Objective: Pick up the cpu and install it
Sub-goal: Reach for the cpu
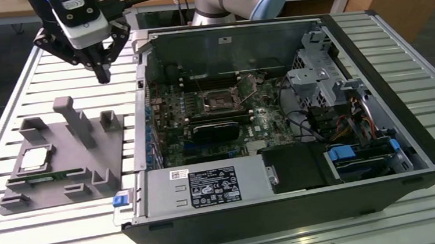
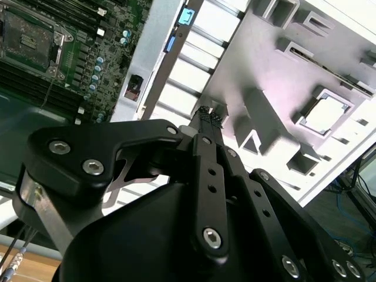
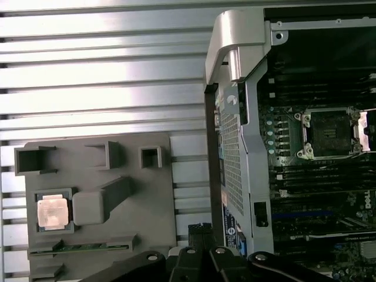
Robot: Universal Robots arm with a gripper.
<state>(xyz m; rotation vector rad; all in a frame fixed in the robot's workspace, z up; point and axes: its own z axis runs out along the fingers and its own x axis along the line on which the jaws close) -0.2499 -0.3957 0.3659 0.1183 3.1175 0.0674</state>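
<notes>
- End effector (image 2: 208,114) linkage looms closest in both wrist views. Its two fingers are pressed together at the tips with nothing pinched between them.
- Judging by how things lie, the task is at its very start. The cpu (image 1: 36,158) lies flat in its square pocket of the grey holder (image 1: 88,161), at the lower left of the exterior view, not yet lifted.
- Inside the open computer case (image 1: 287,210), the motherboard's socket (image 1: 220,98) sits empty with its metal frame hinged open, near the centre of the exterior view. Both the pick and the install therefore appear left to do.
- For the arm's pose, the end effector hangs pointing straight down in the upper left of the exterior view, over the slatted bench (image 1: 12,85). It is near the gap between holder and case and touches neither.
- It stands well apart from the cpu and to the right of the holder's tall post (image 1: 73,119).
</notes>
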